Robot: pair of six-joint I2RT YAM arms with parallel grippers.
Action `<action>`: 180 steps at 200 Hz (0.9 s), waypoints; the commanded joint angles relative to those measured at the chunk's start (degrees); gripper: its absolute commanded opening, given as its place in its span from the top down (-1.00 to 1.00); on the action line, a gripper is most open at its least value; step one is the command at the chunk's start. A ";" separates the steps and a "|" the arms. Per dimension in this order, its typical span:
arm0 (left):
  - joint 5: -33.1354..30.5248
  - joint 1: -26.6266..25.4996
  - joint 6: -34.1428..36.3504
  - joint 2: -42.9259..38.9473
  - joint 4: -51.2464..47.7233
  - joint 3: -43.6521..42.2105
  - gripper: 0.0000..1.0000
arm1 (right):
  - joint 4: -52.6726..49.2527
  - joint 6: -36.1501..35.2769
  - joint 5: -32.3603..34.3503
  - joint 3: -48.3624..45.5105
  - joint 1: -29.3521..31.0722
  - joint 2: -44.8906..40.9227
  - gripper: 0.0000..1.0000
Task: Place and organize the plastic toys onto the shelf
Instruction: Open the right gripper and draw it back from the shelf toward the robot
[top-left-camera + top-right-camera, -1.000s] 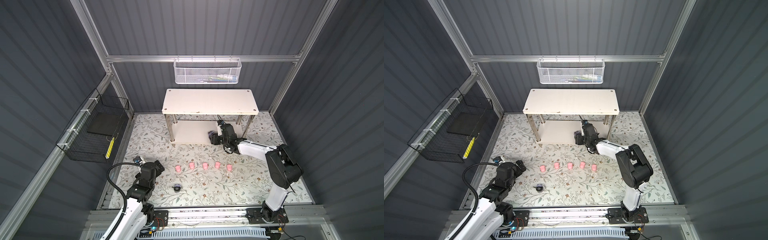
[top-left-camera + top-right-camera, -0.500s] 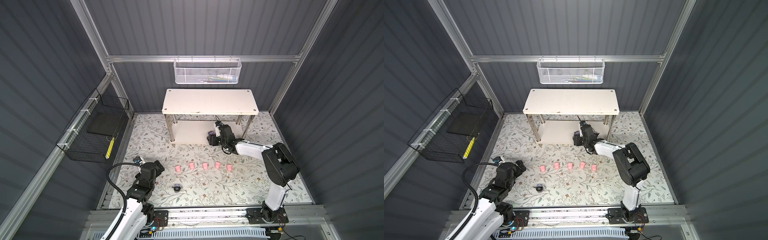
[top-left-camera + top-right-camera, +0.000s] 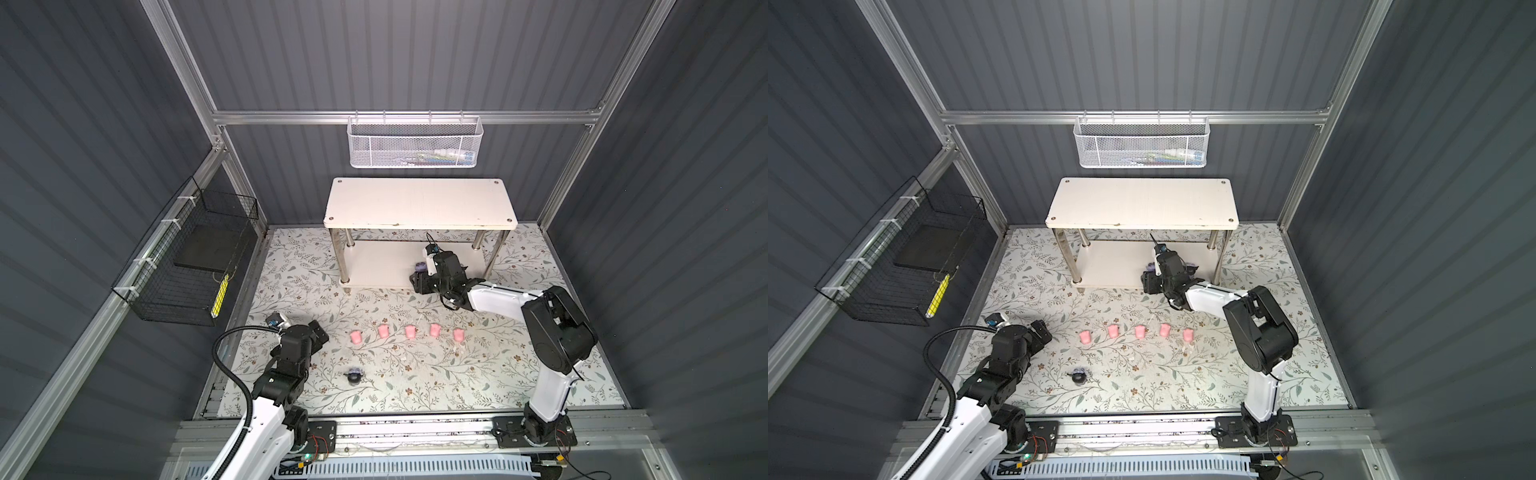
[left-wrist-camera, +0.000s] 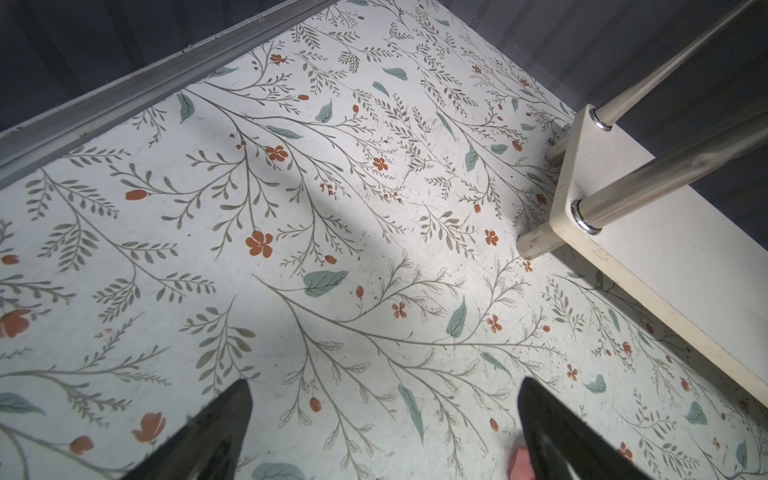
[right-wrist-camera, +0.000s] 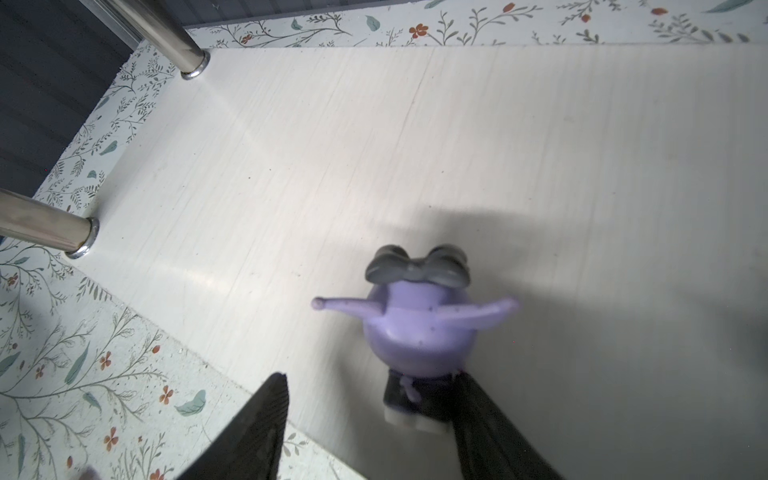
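A lavender toy (image 5: 419, 324) with a dark grey head piece rests on the lower board of the white shelf (image 5: 415, 145). My right gripper (image 5: 370, 378) is open around its black base: one finger touches the base, the other stands well apart. In both top views this toy (image 3: 419, 266) (image 3: 1148, 266) peeks out beside the right gripper (image 3: 420, 279) near the middle of the lower board's length. Several pink toys (image 3: 410, 331) stand in a row on the floral floor. A lavender-and-black toy (image 3: 354, 376) lies nearer the front. My left gripper (image 4: 384, 381) (image 3: 318, 332) is open and empty, left of the pink row.
The shelf's top board (image 3: 419, 203) is bare. A white mesh basket (image 3: 413, 143) hangs on the back wall and a black wire basket (image 3: 187, 266) on the left wall. Shiny shelf legs (image 5: 174, 45) stand near the right gripper. One pink toy (image 4: 519, 461) shows beside a left finger.
My right gripper has shifted a little to the left along the shelf's lower board. The left arm and the toys on the floor have not moved.
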 commanded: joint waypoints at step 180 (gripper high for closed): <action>14.43 -0.08 0.76 -9.45 -15.17 4.04 -0.99 | -4.74 2.57 2.21 -16.35 0.66 -23.09 -0.44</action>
